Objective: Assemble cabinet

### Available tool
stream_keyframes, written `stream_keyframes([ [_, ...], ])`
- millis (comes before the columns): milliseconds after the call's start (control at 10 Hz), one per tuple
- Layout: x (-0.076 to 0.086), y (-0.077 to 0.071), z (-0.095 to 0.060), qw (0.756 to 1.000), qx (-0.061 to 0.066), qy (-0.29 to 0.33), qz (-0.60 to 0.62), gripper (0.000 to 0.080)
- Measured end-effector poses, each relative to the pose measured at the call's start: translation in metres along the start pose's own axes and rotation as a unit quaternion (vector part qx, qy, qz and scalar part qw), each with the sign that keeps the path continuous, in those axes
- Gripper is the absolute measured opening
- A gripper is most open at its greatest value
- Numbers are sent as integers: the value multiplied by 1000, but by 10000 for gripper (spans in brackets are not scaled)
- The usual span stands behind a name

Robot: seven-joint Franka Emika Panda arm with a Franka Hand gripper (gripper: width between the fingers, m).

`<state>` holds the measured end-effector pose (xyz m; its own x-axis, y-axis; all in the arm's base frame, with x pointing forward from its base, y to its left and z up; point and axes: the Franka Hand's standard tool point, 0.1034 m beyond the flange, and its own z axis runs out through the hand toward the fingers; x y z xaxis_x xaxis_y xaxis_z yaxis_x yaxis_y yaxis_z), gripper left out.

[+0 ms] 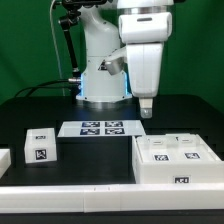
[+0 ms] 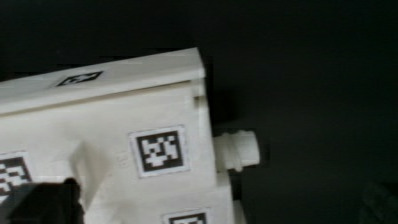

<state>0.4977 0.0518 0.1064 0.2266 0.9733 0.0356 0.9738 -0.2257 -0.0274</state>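
Observation:
The cabinet (image 1: 175, 160) is a large white box with tagged tops, lying on the black table at the exterior view's right. My gripper (image 1: 146, 110) hangs above its far left corner, apart from it and holding nothing. In the wrist view the cabinet (image 2: 125, 120) fills the left of the frame with a tag (image 2: 160, 150) and a small round knob (image 2: 244, 150) on its side. One dark finger (image 2: 45, 200) shows at the edge and the space between the fingers is empty, so the gripper (image 2: 199, 215) is open.
A small white tagged drawer block (image 1: 40, 147) stands at the exterior view's left. Another white part (image 1: 4, 160) shows at the left edge. The marker board (image 1: 100, 127) lies in the middle before the robot base. A long white rail (image 1: 70, 195) runs along the front.

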Motion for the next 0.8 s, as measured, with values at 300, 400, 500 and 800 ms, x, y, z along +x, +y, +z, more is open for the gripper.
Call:
stream_keyframes([
  [300, 1, -10, 12, 999, -7, 7, 33, 796],
  [400, 1, -9, 11, 999, -8, 7, 41, 796],
  [500, 1, -10, 11, 999, -8, 7, 41, 796],
  [800, 1, -11, 12, 988, -8, 10, 155, 796],
])
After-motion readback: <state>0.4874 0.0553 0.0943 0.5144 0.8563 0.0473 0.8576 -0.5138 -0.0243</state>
